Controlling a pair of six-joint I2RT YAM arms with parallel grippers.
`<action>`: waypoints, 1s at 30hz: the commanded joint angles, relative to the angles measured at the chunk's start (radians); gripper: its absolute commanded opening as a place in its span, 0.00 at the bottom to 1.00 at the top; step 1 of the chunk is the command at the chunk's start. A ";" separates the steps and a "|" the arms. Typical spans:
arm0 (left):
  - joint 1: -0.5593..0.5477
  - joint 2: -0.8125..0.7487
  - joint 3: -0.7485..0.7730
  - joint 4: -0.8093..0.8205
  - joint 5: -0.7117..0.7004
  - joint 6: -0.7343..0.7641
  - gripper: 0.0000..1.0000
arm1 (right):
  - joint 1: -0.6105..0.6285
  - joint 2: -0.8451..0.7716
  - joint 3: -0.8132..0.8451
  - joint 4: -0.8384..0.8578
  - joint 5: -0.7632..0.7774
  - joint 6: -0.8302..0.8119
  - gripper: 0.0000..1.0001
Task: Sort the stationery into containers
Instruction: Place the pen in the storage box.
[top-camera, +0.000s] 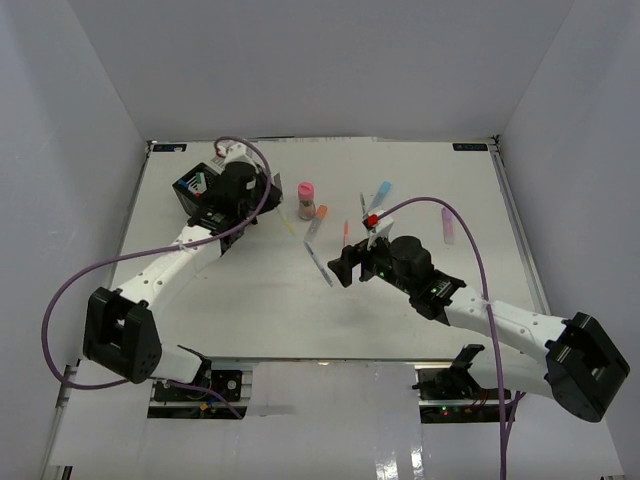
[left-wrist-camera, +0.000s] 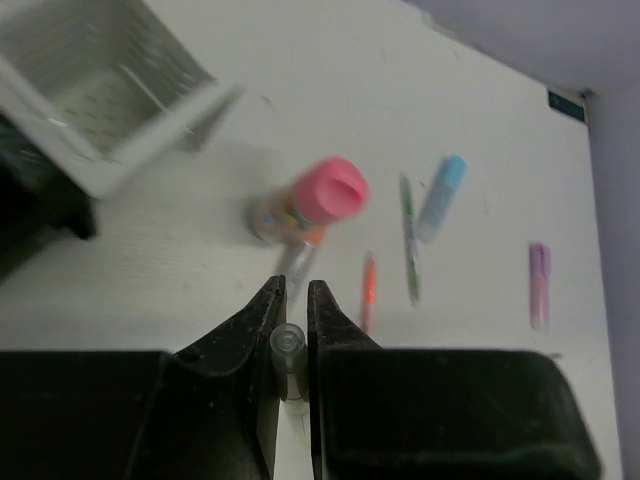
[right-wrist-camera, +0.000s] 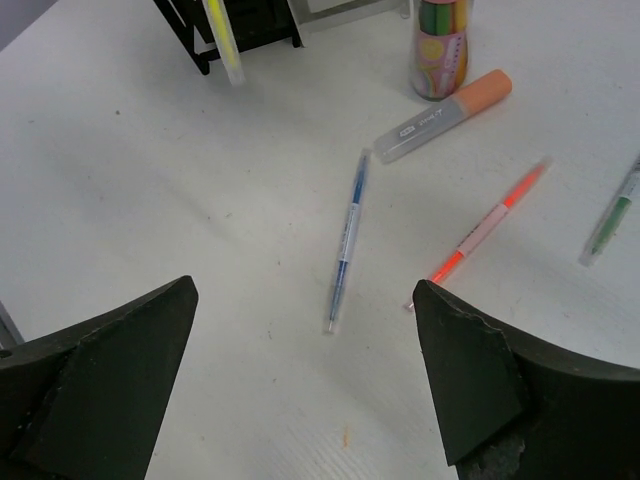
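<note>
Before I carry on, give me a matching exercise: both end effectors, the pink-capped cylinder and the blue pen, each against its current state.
1. left end effector
2. right end effector
3. pink-capped cylinder
4. blue pen

A. lying flat on the table
B. open, empty
C. standing upright
D. shut on a thin pen

Pairs: 1-D, 2-B, 3-C, 4-A

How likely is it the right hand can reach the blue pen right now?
Probably yes: the right hand is open, facing the blue pen, with only bare table between them.
</note>
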 joint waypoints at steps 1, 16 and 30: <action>0.132 -0.089 0.032 -0.002 -0.081 0.072 0.05 | 0.004 0.018 0.006 0.004 0.053 0.003 0.94; 0.417 0.033 0.001 0.279 -0.237 0.173 0.06 | 0.004 0.088 0.036 -0.068 0.073 -0.023 0.94; 0.436 0.106 -0.034 0.292 -0.211 0.158 0.52 | 0.048 0.271 0.141 -0.157 0.092 -0.052 0.89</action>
